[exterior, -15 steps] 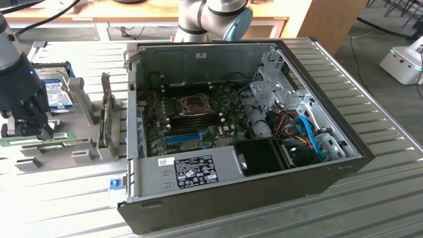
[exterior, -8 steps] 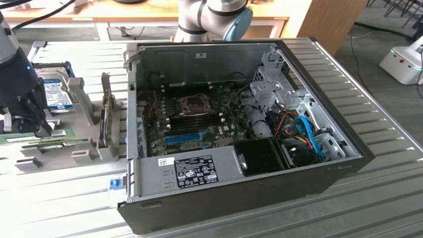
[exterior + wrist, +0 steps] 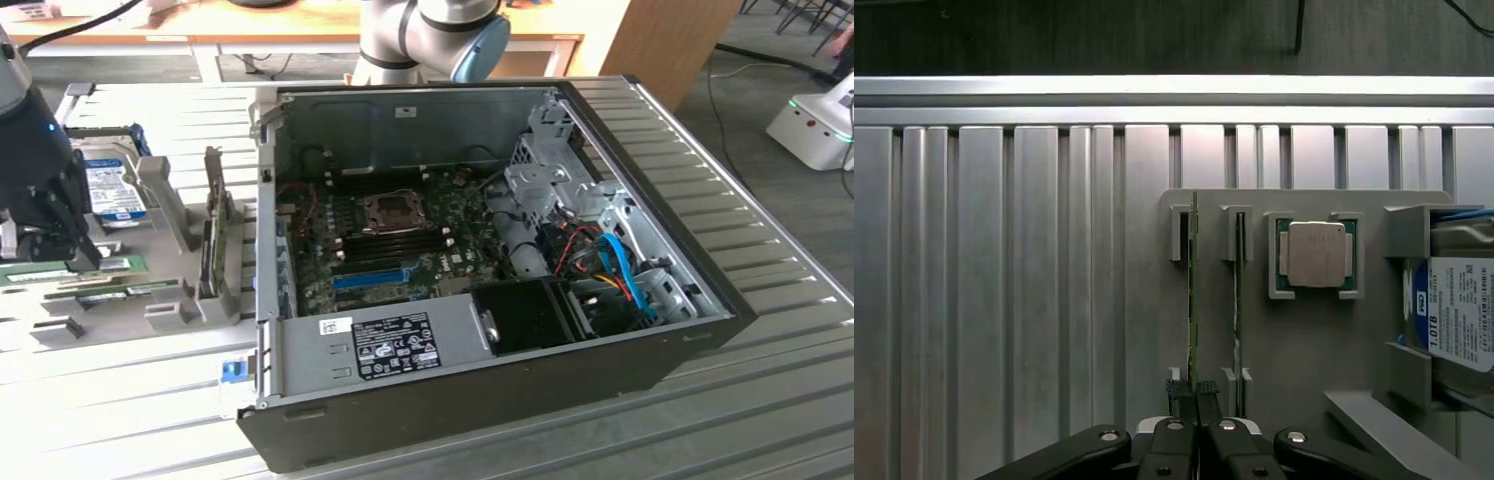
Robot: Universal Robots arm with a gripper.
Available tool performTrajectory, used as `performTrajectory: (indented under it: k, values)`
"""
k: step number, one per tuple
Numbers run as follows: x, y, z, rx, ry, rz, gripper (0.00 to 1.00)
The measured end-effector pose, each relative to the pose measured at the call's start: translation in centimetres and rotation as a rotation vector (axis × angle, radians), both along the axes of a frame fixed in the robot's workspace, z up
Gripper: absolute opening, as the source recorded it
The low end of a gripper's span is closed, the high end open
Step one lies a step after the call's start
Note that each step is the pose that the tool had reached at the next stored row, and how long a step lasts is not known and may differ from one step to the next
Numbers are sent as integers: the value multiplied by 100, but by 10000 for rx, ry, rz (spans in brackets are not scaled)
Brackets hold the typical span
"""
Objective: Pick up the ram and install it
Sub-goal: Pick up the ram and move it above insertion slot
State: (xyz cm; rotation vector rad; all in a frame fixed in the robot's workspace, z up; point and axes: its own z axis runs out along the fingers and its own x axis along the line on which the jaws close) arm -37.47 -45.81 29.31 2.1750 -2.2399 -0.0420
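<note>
In the wrist view, two green ram sticks are on edge, one in a slot of a grey holder [image 3: 1304, 330] and one lifted out above it. The gripper [image 3: 1198, 392] has its fingertips pressed together on the near end of one ram [image 3: 1194, 290]. The other stick [image 3: 1239, 290] stands free beside it. In the exterior view the black gripper [image 3: 67, 250] hangs at the far left over the holder [image 3: 160, 215], with green ram [image 3: 38, 272] showing just under it. The open computer case [image 3: 467, 250] lies in the middle, its motherboard [image 3: 400, 240] facing up, well to the exterior view's right of the gripper.
A processor chip [image 3: 1316, 255] and a hard drive [image 3: 1459, 310] sit in the same holder beside the sticks. A blue slot strip [image 3: 367, 278] lies on the motherboard, and a power supply [image 3: 387, 345] and cables fill the case's near side. The ribbed metal table [image 3: 747, 400] surrounds everything.
</note>
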Motion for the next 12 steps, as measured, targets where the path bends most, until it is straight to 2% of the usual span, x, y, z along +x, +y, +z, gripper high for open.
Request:
performTrajectory:
  k: [12]
  values:
    - [4,0,174,0,0,0,12]
